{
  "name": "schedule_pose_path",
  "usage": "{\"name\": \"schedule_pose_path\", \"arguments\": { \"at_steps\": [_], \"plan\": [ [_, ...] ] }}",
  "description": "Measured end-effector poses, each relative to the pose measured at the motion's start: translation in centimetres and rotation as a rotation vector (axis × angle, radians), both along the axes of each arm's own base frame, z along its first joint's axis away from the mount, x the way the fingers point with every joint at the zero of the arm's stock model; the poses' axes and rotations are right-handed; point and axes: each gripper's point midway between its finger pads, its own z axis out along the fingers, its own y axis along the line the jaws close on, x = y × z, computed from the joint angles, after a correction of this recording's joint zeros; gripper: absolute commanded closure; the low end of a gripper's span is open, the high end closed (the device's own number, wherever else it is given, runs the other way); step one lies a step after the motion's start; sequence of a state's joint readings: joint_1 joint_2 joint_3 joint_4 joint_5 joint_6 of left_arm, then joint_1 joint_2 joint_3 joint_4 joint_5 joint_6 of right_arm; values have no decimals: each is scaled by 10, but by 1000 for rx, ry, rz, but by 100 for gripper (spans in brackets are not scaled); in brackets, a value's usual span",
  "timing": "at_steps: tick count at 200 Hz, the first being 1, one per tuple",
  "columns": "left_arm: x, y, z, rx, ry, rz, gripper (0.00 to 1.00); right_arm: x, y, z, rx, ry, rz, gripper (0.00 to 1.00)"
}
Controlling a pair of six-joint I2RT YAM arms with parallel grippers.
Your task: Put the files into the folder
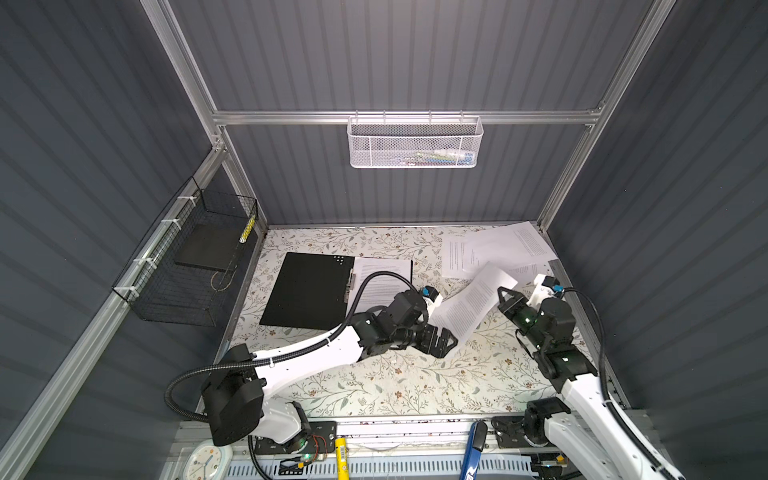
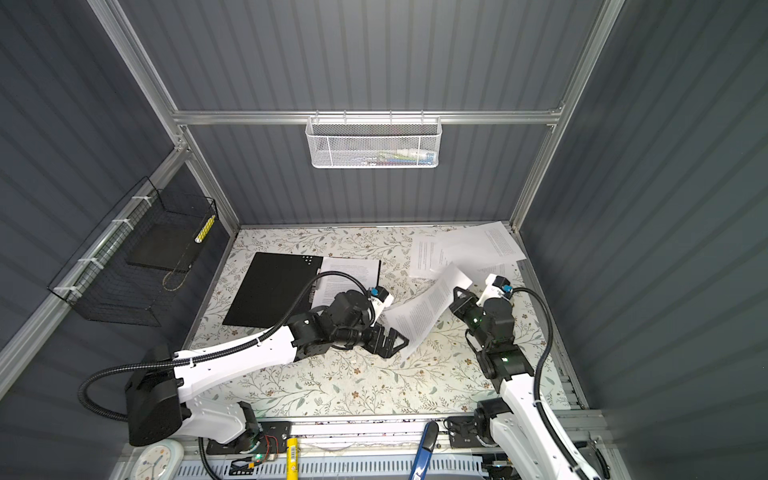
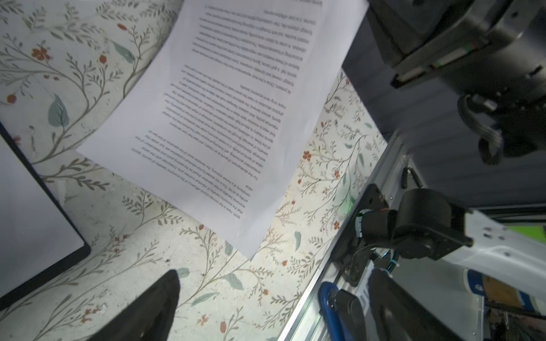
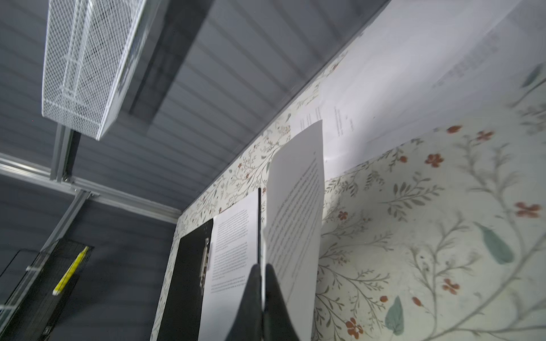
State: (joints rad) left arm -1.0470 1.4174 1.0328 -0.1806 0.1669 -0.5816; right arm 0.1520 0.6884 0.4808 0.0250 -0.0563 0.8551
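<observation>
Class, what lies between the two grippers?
A printed sheet, pinched by the right gripper, its free end near the open left gripper, in both top views.

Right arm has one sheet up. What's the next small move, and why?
Probably ease the open left gripper onto the held sheet's drooping near corner and pinch it. The right gripper clamps only one edge, the paper sags, and the left arm sits between it and the open folder.
</observation>
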Motion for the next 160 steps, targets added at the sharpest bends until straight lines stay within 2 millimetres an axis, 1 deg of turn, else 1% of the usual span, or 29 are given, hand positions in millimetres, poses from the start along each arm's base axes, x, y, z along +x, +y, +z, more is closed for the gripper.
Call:
{"name": "schedule_pose_path", "arguments": {
  "at_steps": [11,19,45,71,83,95,116,137,148,160],
  "plan": [
    [3,-3,6,-59,23,44,0,-1,-8,7,-2,7,-45,100],
    [4,-5,5,-103,52,74,0,-1,-13,5,10,26,-79,100],
    [3,-12,-6,-220,192,154,0,-1,-30,-25,59,143,-214,100],
    [9,-34,-5,-374,351,211,0,0,-42,-59,104,217,-332,100],
    [11,-43,-6,-424,413,227,1,1,-42,-65,111,228,-357,100],
    [9,-52,-9,-455,470,241,1,2,-38,-65,114,219,-374,100],
    [-12,-71,-18,-460,558,229,3,5,-32,-55,139,172,-386,100],
    [-24,-90,-18,-485,619,223,6,6,-33,-48,163,139,-409,100],
    [-26,-98,-20,-495,649,235,7,5,-33,-46,172,127,-416,100],
    [-21,-101,-26,-508,677,278,7,4,-33,-45,182,114,-419,100]
  ]
}}
